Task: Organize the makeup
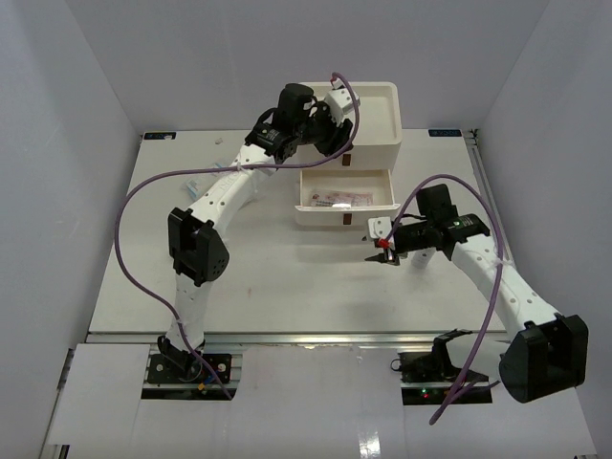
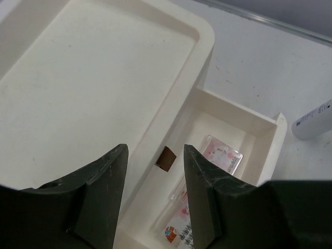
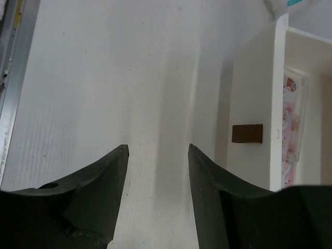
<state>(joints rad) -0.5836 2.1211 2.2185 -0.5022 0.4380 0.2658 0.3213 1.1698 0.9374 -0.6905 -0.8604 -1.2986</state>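
We see flat clear packets [image 2: 222,154] printed in pink and white lying inside the pulled-out drawer [image 2: 271,150]. One lies flat by itself, and more overlap at the view's lower edge. A slim white tube [image 2: 313,122] stands upright on the counter [image 2: 259,62], just beside the drawer's wall.

The drawer box [image 1: 368,115] stands at the far edge of the table [image 1: 287,287], a little right of its middle; one drawer [image 1: 346,215] is pulled out of the box's front toward the near edge; packets [image 1: 337,199] lie flat inside it, side by side along its length; a closed drawer's handle [image 2: 166,158] sits just above the open drawer; a loose packet [image 1: 194,187] lies well apart, toward the left edge.
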